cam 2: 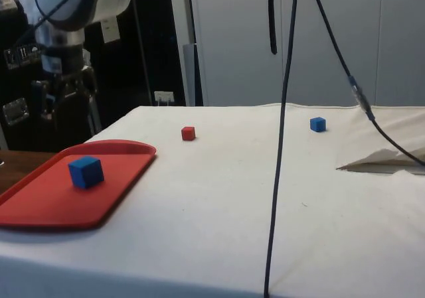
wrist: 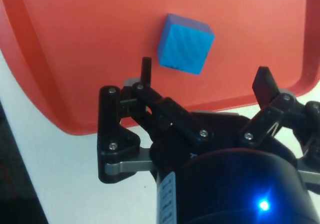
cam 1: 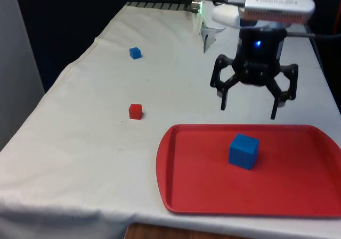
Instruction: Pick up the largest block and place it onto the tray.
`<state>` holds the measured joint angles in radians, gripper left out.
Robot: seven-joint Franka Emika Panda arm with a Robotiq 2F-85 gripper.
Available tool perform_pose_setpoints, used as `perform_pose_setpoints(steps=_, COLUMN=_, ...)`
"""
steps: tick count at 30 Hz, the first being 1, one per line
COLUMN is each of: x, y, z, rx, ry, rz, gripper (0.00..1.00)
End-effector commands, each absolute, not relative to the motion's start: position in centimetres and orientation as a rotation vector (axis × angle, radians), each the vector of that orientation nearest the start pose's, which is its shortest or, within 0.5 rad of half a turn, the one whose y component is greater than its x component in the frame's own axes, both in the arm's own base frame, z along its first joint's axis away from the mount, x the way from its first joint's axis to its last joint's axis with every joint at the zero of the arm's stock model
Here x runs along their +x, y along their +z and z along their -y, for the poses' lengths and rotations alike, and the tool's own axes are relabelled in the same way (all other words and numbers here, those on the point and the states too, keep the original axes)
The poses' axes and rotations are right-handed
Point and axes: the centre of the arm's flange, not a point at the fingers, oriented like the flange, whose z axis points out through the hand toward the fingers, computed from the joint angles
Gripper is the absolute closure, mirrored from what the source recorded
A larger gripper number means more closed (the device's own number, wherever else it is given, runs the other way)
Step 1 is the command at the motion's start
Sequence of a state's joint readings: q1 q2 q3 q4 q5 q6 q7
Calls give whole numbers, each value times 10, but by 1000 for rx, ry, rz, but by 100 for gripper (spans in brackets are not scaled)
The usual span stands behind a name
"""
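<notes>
The largest block, a blue cube [cam 1: 244,150], rests on the red tray [cam 1: 298,196] near the front view's right. The side view has this blue cube [cam 2: 85,171] on the tray [cam 2: 40,202] too. My gripper [cam 1: 249,106] hangs open high above the tray, roughly over the cube, with nothing between its fingers. From the wrist, the blue cube [wrist: 185,43] lies flat on the tray [wrist: 75,44] just beyond my open gripper [wrist: 205,79]. In the side view the gripper [cam 2: 66,112] hovers over the tray.
A small red block [cam 1: 135,111] sits on the white cloth left of the tray. A small blue block [cam 1: 135,52] lies farther back. In the side view a dark cable [cam 2: 282,132] hangs across the table.
</notes>
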<state>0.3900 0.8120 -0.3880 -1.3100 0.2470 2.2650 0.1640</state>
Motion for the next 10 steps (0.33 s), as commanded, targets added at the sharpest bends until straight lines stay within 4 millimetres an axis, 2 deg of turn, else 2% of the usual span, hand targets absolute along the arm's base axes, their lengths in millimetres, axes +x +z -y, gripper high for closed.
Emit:
perform_pose_setpoints(steps=1, x=756, y=305, z=-84, rx=-3162, ry=-324, rz=-255, gripper=0)
perform_pose_setpoints(steps=9, x=755, y=334, z=-83, rx=-3154, ry=-337, rz=-258, gripper=0)
perform_pose_setpoints(steps=10, x=756, y=331, z=-83, rx=-3150, ry=-343, rz=-259, gripper=0)
